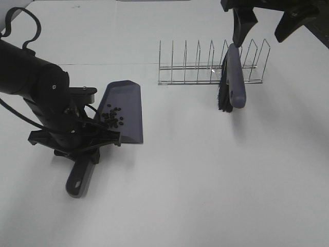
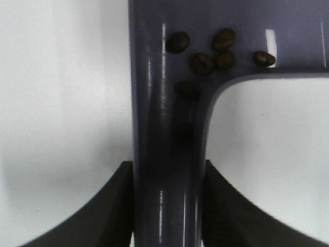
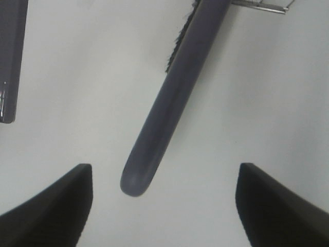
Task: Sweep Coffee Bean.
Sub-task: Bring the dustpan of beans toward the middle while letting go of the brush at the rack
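The white table [image 1: 205, 180] carries everything. The left arm [image 1: 36, 85] reaches in over its left part. The purple-grey dustpan [image 1: 126, 103] lies flat there, its handle running back under that arm. A wire rack [image 1: 205, 67] stands well apart on the far right side, and the brush [image 1: 236, 85] sits against its front, black bristles on one side; whether it leans or lies flat is unclear.

The left gripper [image 2: 167, 172] is closed on the dustpan's handle — both fingers [image 2: 110, 206] press its sides. The right gripper [image 1: 268, 24] hangs above the brush with its jaws spread wide, holding nothing; in the right wrist view the brush's handle tip shows between the fingers [image 3: 51, 206] and touches neither.

The coffee bean [image 1: 112, 117] cluster rests on the dustpan — gathered at the rear, near where the handle joins.
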`<move>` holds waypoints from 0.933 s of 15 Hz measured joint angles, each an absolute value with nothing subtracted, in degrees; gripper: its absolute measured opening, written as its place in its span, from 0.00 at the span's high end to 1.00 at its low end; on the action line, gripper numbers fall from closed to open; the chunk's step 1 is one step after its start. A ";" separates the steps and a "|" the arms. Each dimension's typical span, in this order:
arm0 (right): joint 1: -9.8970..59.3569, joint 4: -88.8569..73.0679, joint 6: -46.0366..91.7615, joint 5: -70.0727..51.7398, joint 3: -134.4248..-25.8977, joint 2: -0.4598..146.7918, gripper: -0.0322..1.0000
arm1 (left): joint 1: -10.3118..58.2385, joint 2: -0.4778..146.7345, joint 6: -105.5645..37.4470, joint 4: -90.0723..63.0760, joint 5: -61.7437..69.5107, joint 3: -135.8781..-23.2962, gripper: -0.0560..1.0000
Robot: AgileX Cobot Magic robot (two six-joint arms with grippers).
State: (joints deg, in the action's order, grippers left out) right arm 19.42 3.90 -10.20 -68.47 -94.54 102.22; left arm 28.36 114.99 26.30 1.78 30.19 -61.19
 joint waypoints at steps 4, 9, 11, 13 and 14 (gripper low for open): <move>19.42 2.86 -11.00 -63.94 -82.68 93.28 0.31 | 30.37 115.16 26.13 1.55 29.62 -63.14 0.62; 19.42 2.41 -11.12 -60.85 -70.87 81.65 0.31 | 30.37 117.40 26.13 0.52 29.51 -64.11 0.62; 19.42 2.41 -11.12 -60.73 -69.33 80.04 0.31 | 30.37 117.23 26.13 0.46 29.62 -64.11 0.61; 19.42 2.41 -11.12 -60.56 -67.49 78.44 0.31 | 30.37 116.43 26.13 0.00 31.17 -64.06 0.40; 19.42 2.41 -11.12 -60.56 -66.75 77.86 0.31 | 30.37 115.51 25.84 0.00 31.91 -64.06 0.31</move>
State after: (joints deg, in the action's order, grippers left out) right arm 19.42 2.41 -11.12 -60.56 -66.75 77.86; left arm 30.37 115.51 25.84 0.00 31.91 -64.06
